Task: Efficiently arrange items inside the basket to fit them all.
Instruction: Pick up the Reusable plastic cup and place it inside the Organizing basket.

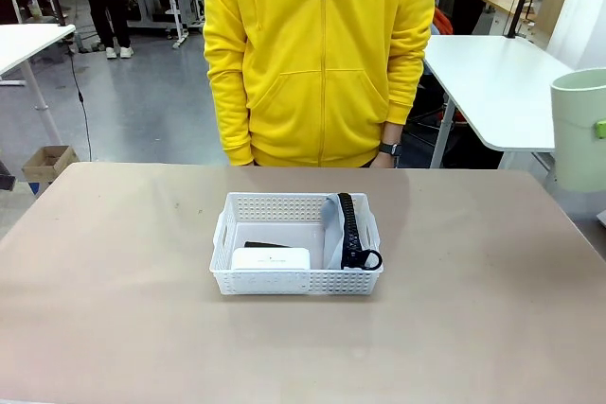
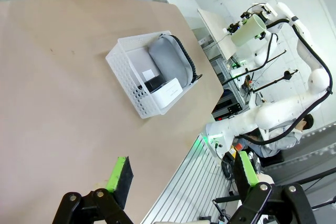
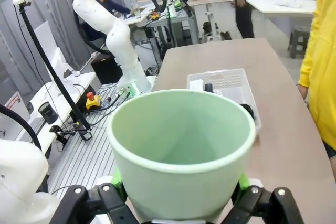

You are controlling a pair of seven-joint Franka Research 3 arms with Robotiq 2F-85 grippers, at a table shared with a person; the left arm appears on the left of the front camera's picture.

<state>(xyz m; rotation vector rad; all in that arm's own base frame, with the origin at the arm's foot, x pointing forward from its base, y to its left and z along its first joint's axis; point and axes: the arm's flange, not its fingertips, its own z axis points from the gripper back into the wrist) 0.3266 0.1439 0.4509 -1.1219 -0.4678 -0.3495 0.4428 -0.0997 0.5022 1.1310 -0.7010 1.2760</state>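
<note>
The white basket (image 1: 284, 283) sits at the table's middle. Inside it, a flat white box (image 1: 271, 258) lies at the front left with the black stapler (image 1: 268, 245) just behind it. The grey pouch (image 1: 331, 224) stands on edge along the right wall, its black zipper and loop facing up. The pale green cup (image 1: 579, 130) hangs upright above the table's far right edge, and my right gripper (image 3: 181, 195) is shut on it. My left gripper (image 2: 184, 174) is open, high over the table's left front, well away from the basket (image 2: 128, 74).
A person in a yellow hoodie (image 1: 317, 54) stands at the far edge, arms down, hands off the table. The tan tabletop (image 1: 114, 262) is bare around the basket. White tables stand beyond.
</note>
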